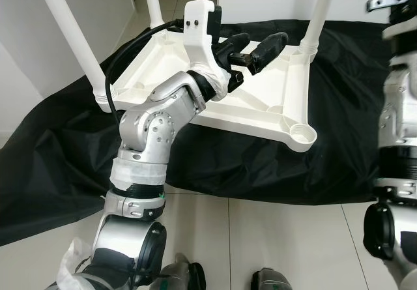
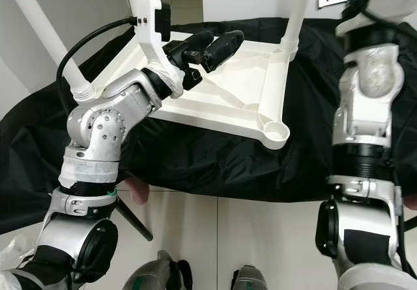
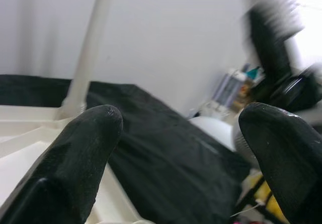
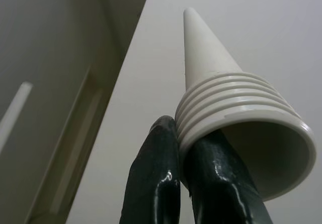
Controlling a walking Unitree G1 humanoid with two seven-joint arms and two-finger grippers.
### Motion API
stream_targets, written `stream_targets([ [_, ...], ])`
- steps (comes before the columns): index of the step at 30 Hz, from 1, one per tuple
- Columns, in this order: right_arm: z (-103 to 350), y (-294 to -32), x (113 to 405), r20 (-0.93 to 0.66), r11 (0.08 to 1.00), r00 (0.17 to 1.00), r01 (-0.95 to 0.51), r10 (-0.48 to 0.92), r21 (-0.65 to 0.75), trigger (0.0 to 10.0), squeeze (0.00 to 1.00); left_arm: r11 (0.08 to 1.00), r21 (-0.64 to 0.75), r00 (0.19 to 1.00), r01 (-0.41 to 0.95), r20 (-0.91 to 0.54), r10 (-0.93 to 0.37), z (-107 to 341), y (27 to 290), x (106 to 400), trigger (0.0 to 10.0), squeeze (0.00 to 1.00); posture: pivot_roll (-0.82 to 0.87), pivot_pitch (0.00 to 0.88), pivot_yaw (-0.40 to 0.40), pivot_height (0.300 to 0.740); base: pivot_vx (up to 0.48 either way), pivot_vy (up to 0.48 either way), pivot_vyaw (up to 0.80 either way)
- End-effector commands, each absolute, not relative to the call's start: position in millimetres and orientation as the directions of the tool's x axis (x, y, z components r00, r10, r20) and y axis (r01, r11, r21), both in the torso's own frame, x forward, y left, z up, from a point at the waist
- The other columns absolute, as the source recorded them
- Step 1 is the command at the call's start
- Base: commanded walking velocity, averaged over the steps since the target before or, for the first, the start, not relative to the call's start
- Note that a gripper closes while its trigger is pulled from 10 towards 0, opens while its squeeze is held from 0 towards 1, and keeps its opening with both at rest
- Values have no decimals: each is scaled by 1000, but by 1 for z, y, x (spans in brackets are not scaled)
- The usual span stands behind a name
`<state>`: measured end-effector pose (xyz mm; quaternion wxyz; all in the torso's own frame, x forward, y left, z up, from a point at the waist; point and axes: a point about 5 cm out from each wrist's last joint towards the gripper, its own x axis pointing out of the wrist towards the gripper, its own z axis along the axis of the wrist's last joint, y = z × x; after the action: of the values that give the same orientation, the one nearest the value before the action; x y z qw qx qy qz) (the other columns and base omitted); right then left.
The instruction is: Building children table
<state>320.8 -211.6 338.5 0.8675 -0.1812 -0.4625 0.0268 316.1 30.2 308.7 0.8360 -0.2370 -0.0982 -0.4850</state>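
Observation:
A white children's table (image 1: 260,117) lies upside down on a black cloth (image 1: 260,169). Three white legs (image 1: 71,36) stand up from its corners; the near right corner socket (image 1: 301,133) holds none. My left gripper (image 1: 267,37) hovers well above the table's underside, open, with nothing between its fingers (image 3: 85,148). My right arm (image 2: 365,88) is raised at the right. In the right wrist view my right gripper (image 4: 183,133) is shut on the rim of a loose white table leg (image 4: 226,98), at its ribbed open end.
The black cloth covers a work table on a light tiled floor (image 1: 273,231), with white walls behind. My feet (image 1: 273,280) stand at the cloth's near edge. A thin black rod (image 2: 133,221) slants across the floor near my left leg. Blurred clutter (image 3: 236,85) lies beyond the cloth.

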Motion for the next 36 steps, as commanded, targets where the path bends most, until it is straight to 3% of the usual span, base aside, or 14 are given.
stream_targets([
  [1, 336, -203, 319, 788, 929, 564, 95, 246, -357, 10000, 0, 258, -219, 332, 941, 447, -831, 316, 29, 306, 10000, 0, -48, 0, 92, 740, 0, 0, 0],
  [9, 289, -176, 314, 685, 911, 642, -54, 345, -408, 10000, 0, 195, -257, 296, 947, 454, -840, 323, 35, 308, 10000, 0, -41, 0, 91, 740, 0, 0, 0],
  [20, 250, -150, 304, 583, 868, 676, -181, 452, -463, 10000, 0, 181, -306, 277, 935, 307, -911, 308, 25, 319, 10000, 0, -64, 0, 104, 740, 0, 0, 0],
  [26, 242, -139, 297, 555, 851, 674, -223, 487, -476, 10000, 0, 232, -401, 350, 886, 251, -902, 299, 21, 336, 10000, 0, -92, 0, 125, 740, 0, 0, 0],
  [36, 232, -132, 291, 531, 849, 686, -259, 497, -460, 10000, 0, 233, -455, 373, 860, 247, -894, 305, 23, 352, 10000, 0, -107, 0, 140, 740, 0, 0, 0],
])
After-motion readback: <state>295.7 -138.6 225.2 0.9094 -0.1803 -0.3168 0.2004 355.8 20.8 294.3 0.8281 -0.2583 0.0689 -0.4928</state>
